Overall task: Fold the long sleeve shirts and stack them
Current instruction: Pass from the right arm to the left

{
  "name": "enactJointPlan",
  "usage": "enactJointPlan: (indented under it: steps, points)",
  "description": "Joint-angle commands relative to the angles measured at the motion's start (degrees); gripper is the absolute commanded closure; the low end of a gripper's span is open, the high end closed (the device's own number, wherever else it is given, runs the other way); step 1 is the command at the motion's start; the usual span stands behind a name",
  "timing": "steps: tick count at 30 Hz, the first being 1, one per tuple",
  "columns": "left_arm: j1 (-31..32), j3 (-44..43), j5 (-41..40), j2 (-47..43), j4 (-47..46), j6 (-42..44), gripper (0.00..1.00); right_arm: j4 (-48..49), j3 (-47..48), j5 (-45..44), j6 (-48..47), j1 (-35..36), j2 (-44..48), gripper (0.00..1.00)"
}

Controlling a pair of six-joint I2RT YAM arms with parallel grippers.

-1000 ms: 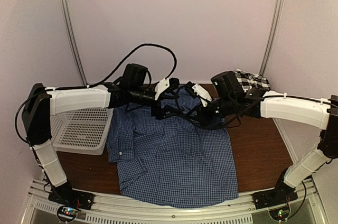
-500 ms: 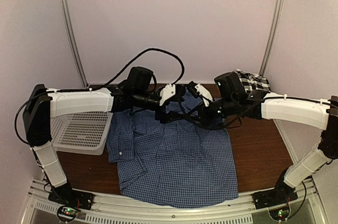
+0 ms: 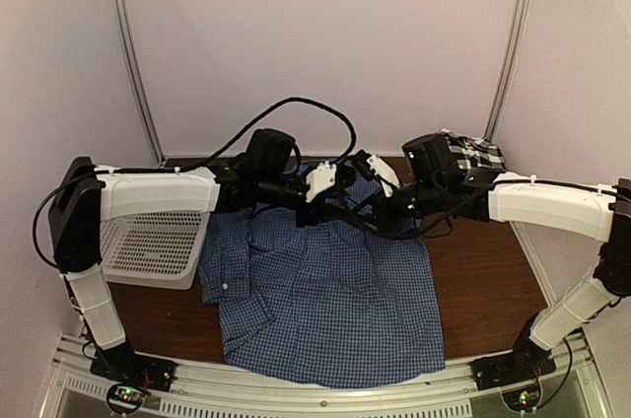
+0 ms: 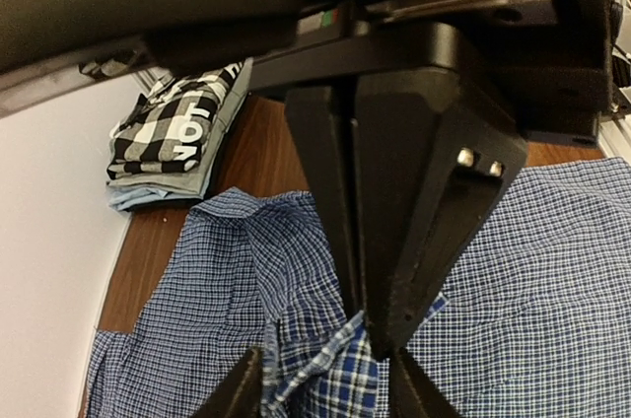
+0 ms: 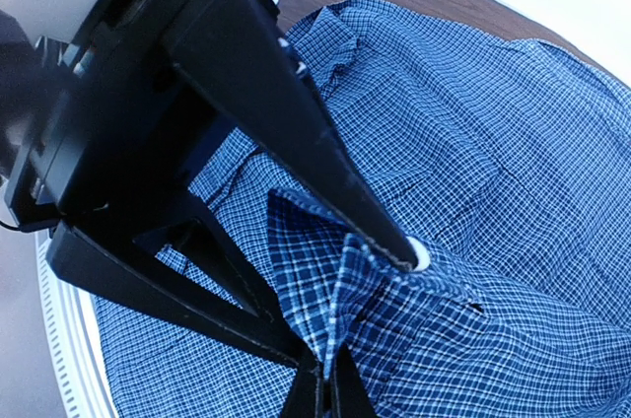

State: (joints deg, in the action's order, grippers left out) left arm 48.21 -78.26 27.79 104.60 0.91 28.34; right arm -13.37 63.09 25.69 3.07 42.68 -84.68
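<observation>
Top view: we see the left gripper [image 3: 343, 203] and right gripper [image 3: 357, 203] nose to nose over the far part of the blue checked shirt [image 3: 325, 310]. The rest of the shirt lies flat on the table [image 3: 488, 280], spreading from the grippers toward the arm bases. The black-and-white checked shirt [image 3: 471, 150] lies beyond and to the right of the right gripper, well apart from it. The white mesh basket [image 3: 148, 241] is off to the left of the left gripper, just beside the blue shirt's edge.

Left wrist: we see the left fingers [image 4: 242, 390] standing apart, one on each side of a raised fold of the blue shirt. We can't tell if they touch it. The right gripper's fingers come in pressed together, pinching that fold between the left fingers. The black-and-white shirt, with white lettering, sits up-left on a pale folded pile [image 4: 158, 186].

Right wrist: we see the right fingers clamped on the fold's ridge, cloth tenting up to them. The left gripper fills the upper left, its fingers spread either side of the same fold.
</observation>
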Motion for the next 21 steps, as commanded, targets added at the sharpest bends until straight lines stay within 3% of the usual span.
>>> enactJointPlan:
  steps: [1,4,8,10,16,21]
  points:
    - [0.22,-1.93,-2.03,0.87,-3.68,-0.9,0.67,1.21,-0.75,-0.89,0.8,-0.15,1.32,0.99]
    - [0.31,-1.99,-2.38,0.85,-3.8,-2.78,0.82,1.52,-0.84,-1.9,1.48,-0.21,1.19,0.93]
    - [0.31,-1.65,-4.11,0.75,-4.34,-6.26,1.0,2.53,-1.78,-5.97,3.95,-0.38,2.4,0.73]
    - [0.23,-1.44,-6.25,0.54,-5.33,-9.84,1.0,2.3,-2.02,-8.79,5.69,-0.98,3.51,0.62]
    - [-0.82,0.41,-14.79,-1.4,-10.97,-24.94,1.0,1.92,-5.06,-17.0,12.71,-4.14,9.04,0.43]
    - [-2.89,-6.51,-20.99,-0.05,-5.04,-40.39,1.0,-0.62,-8.64,-22.91,18.86,-8.59,11.56,0.33]
